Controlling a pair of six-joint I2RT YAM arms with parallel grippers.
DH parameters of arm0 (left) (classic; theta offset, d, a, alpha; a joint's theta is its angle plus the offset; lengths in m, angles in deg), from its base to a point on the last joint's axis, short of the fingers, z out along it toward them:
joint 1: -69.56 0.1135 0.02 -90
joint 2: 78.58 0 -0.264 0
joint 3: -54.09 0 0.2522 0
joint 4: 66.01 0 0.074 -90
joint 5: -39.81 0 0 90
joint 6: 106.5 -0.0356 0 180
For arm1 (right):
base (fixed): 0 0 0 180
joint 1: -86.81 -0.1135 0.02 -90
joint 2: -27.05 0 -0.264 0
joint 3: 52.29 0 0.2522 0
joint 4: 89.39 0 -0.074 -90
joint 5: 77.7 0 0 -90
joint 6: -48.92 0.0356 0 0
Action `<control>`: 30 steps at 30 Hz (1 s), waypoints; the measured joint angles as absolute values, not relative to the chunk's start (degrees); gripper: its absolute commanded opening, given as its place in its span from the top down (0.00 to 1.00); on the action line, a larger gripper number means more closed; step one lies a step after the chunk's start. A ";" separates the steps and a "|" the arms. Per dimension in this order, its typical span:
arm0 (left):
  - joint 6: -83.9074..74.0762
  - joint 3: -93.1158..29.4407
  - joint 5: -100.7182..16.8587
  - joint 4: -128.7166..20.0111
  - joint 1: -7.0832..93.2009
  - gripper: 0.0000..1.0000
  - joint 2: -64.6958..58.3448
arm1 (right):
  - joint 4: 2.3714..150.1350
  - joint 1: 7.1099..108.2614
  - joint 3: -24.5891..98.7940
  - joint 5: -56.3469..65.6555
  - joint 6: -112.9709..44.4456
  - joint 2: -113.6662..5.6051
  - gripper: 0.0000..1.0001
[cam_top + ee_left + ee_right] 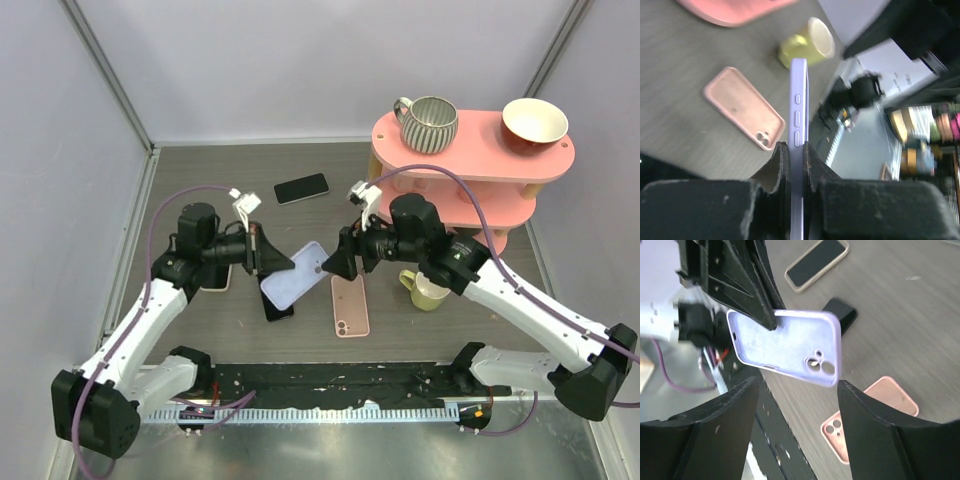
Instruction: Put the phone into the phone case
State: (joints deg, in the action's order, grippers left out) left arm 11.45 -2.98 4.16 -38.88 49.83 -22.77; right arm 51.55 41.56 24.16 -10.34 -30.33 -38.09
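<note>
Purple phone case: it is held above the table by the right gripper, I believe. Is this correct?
No. The left gripper holds the purple phone case above the table, not the right. The left wrist view shows its fingers shut on the case's edge; the right gripper is open.

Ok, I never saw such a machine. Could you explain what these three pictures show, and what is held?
These are two robot arms bolted at the near edge of a grey table. One picture looks down from above; the other two come from cameras on each wrist. The left gripper is shut on a lavender soft phone case, lifted above the table. The right gripper is open, facing it. On the table lie a pink phone case, a black-screened phone and a yellow-green mug.
</note>
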 measured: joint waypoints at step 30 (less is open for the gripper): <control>20.08 0.93 -67.14 -20.20 73.22 1.00 -42.48 | 50.96 18.89 48.84 36.00 3.63 -90.38 0.09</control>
